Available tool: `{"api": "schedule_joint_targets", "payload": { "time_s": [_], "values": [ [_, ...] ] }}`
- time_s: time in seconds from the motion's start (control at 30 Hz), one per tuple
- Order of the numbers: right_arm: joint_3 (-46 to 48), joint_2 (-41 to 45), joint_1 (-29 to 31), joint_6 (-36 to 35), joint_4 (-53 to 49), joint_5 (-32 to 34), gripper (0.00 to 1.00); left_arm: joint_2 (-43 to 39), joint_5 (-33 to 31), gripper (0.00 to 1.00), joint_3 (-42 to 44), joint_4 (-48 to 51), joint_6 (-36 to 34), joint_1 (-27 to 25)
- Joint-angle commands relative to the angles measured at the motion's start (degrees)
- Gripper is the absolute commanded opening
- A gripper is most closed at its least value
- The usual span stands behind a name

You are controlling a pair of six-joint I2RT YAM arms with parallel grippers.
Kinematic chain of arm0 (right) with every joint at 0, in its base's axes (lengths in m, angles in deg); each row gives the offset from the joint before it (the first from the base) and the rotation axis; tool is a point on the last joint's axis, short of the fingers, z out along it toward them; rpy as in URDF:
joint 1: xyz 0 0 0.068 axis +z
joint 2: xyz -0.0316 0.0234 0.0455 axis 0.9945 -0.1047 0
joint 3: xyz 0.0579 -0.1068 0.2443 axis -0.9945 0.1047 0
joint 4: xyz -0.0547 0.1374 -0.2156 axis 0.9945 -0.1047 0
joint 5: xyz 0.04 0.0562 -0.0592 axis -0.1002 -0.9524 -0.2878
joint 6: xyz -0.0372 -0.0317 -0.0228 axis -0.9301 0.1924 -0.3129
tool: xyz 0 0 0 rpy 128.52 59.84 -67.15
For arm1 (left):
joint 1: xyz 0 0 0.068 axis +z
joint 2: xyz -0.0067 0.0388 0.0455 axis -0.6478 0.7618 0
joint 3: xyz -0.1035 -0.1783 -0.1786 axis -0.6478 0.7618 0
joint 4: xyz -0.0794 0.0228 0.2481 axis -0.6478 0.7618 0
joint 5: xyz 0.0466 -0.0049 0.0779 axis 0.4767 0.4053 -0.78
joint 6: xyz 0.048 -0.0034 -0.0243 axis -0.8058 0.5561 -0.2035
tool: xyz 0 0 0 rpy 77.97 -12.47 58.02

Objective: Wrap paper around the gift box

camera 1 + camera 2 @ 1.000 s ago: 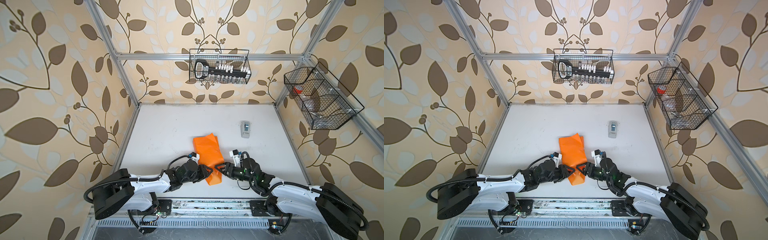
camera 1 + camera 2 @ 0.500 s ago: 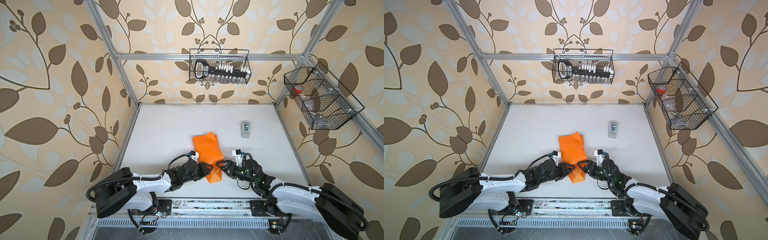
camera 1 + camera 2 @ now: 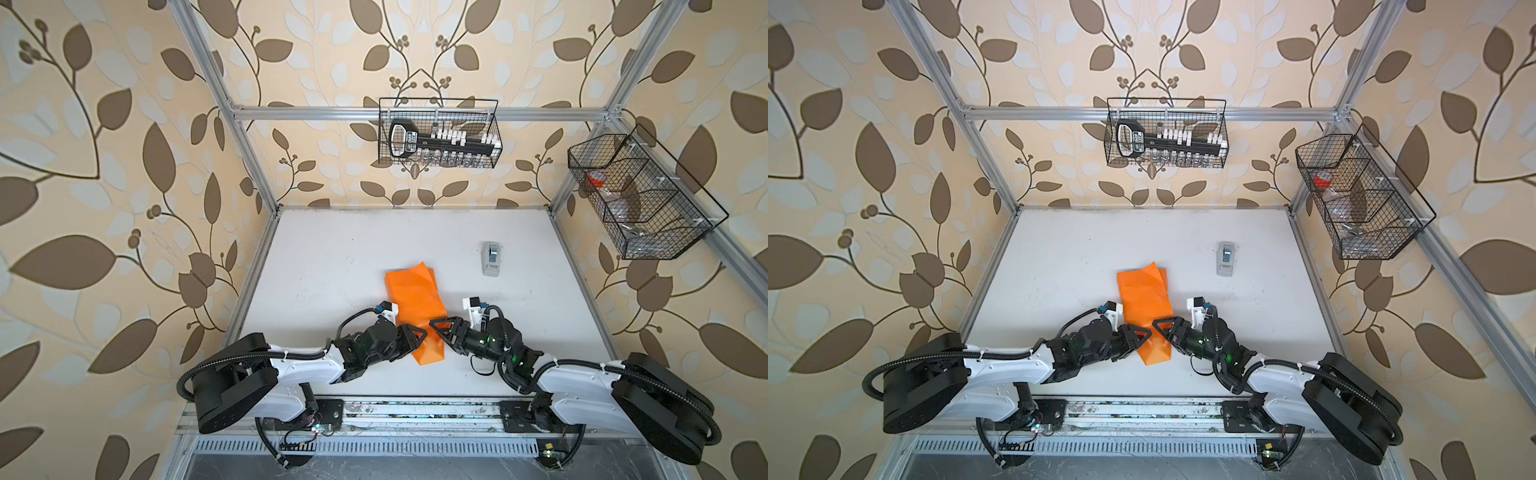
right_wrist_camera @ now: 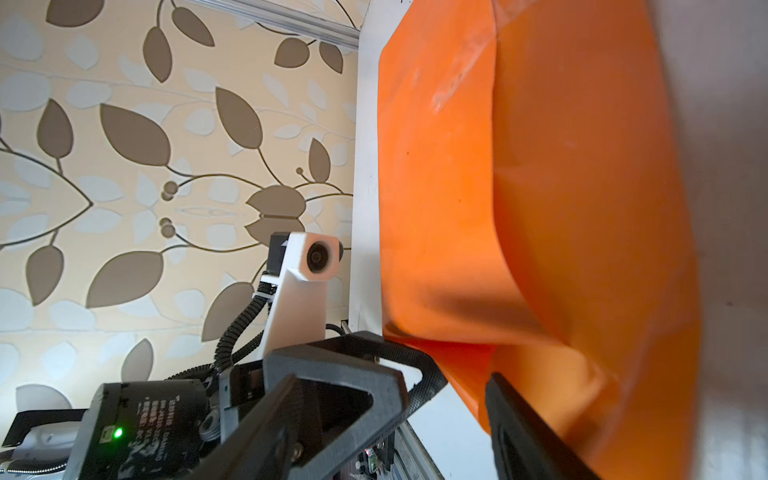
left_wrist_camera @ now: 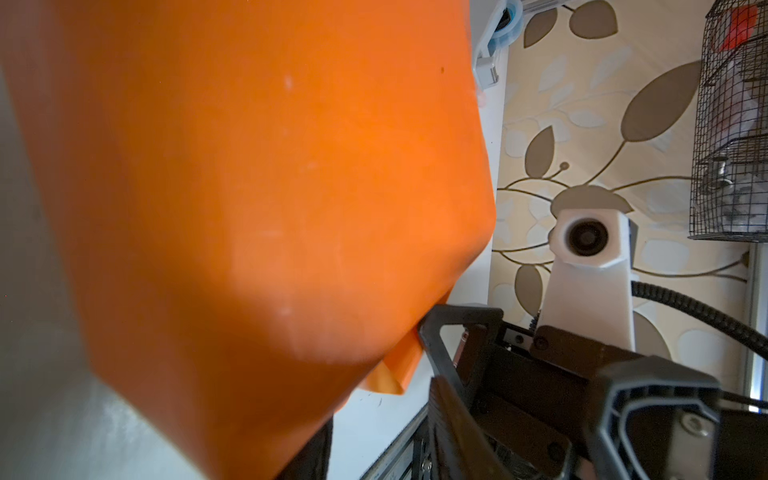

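The orange paper lies folded into a long bundle near the front middle of the table. The gift box is hidden; I cannot tell whether it sits inside the folds. My left gripper meets the bundle's near end from the left. Its jaws are open, and bare table shows between them in the left wrist view, where one finger sits behind the paper. My right gripper meets the same end from the right, open. One of its fingers lies against the loose end flap of the paper.
A small grey tape dispenser stands on the white table, behind and to the right of the bundle. A wire basket hangs on the back wall and another on the right wall. The metal rail runs along the front edge.
Both grippers have edged a little farther back at the bundle's near end. The paper has hardly shifted.
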Motion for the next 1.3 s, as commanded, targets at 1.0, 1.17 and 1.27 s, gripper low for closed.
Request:
{"api": "schedule_joint_targets", "payload": {
  "time_s": [1.0,1.17,1.27],
  "values": [
    [-8.98,16.93,-9.82,-32.56,-55.26,-1.52,0.12,-8.2,4.47,0.48,-18.53,39.82,-12.41,-0.42],
    [-8.21,16.76,-11.52,-34.85,-57.68,-0.9,0.21,-12.45,4.56,0.52,-18.39,57.16,-13.45,-0.42],
    [-7.45,16.43,-12.27,-35.48,-58.01,-0.87,0.24,-13.68,5.23,0.53,-12.69,54.81,-11.32,-0.42]
  ]
}}
